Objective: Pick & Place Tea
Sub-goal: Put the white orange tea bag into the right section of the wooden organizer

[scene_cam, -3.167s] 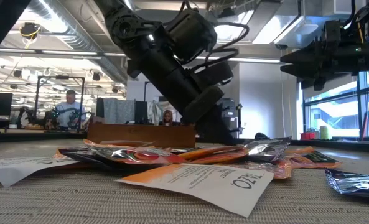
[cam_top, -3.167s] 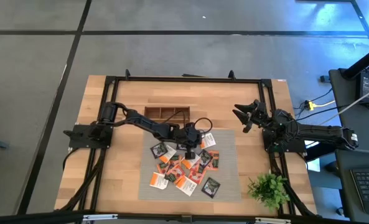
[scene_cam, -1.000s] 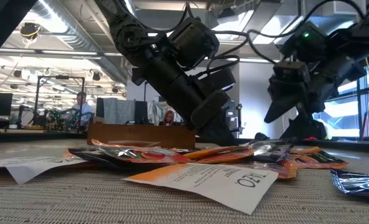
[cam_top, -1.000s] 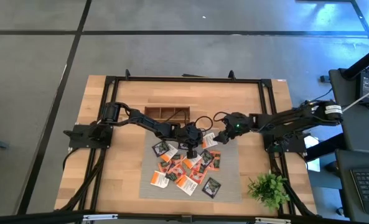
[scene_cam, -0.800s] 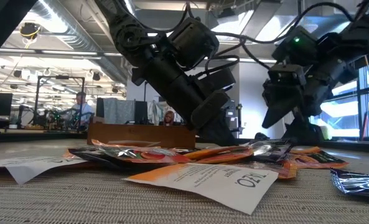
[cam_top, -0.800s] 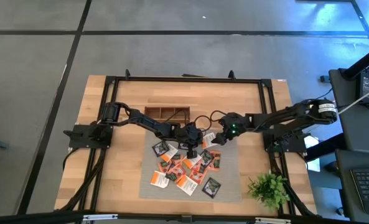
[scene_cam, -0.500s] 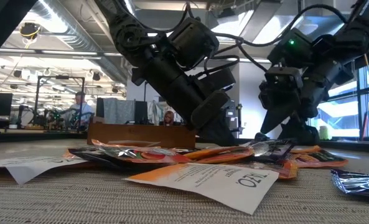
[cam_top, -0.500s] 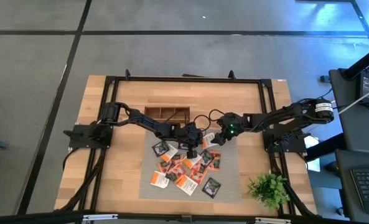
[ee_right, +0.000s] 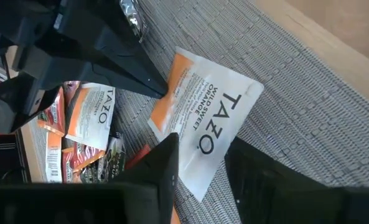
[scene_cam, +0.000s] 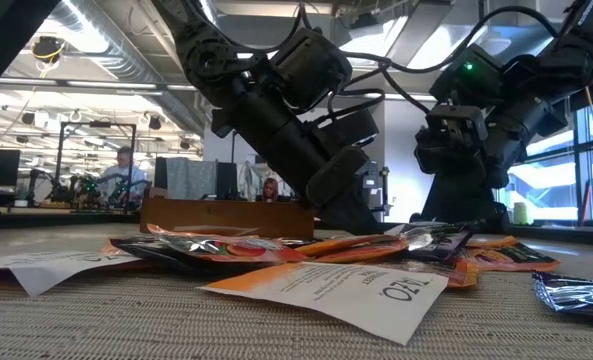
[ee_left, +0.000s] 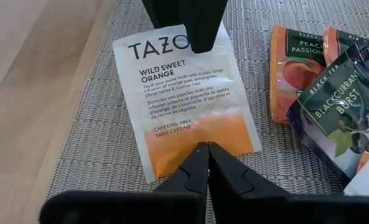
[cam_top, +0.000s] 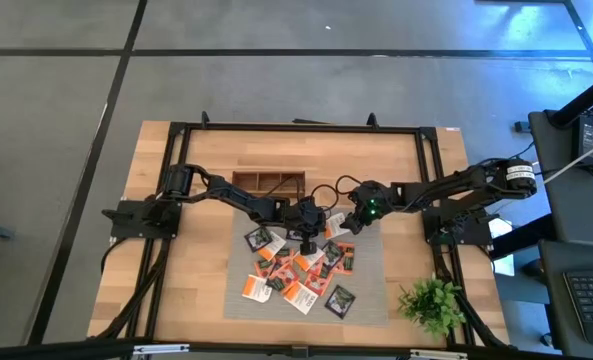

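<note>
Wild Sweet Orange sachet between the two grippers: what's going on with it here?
Both arms are working on one white-and-orange tea sachet at the top of the pile on the grey mat. The left gripper is shut, its tips pressed on the sachet's orange end. The right gripper straddles the opposite, white end with its fingers partly apart; a firm grip is not evident. The sachet lies flat on the mat. The wooden tray sits behind the pile; whether it holds anything cannot be made out.
</note>
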Motion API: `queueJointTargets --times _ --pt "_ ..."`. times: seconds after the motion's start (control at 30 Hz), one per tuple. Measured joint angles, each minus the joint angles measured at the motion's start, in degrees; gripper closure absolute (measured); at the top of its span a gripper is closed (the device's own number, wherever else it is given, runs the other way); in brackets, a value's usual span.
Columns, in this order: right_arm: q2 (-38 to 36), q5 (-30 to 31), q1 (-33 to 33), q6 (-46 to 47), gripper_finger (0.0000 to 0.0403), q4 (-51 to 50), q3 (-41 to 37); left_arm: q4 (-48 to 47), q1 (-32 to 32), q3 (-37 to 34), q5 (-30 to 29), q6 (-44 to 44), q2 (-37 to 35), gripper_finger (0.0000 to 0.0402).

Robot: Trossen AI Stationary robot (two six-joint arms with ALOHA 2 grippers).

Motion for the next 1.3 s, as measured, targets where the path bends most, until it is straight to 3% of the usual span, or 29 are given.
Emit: queueJointTargets --times 0.5,1.07,1.3 --pt "0.00 0.20 0.00 -1.48 0.0313 0.25 -0.01 0.00 0.00 0.00 -0.07 0.09 0.00 0.0398" --pt "-0.02 1.60 -0.02 -6.98 0.0395 0.14 -0.02 1.44 0.00 -0.04 -0.15 0.19 0.00 0.0391" --pt "-0.06 1.58 -0.02 -7.68 0.0395 0.12 -0.02 0.46 -0.07 -0.07 -1.03 1.22 -1.13 0.0394"
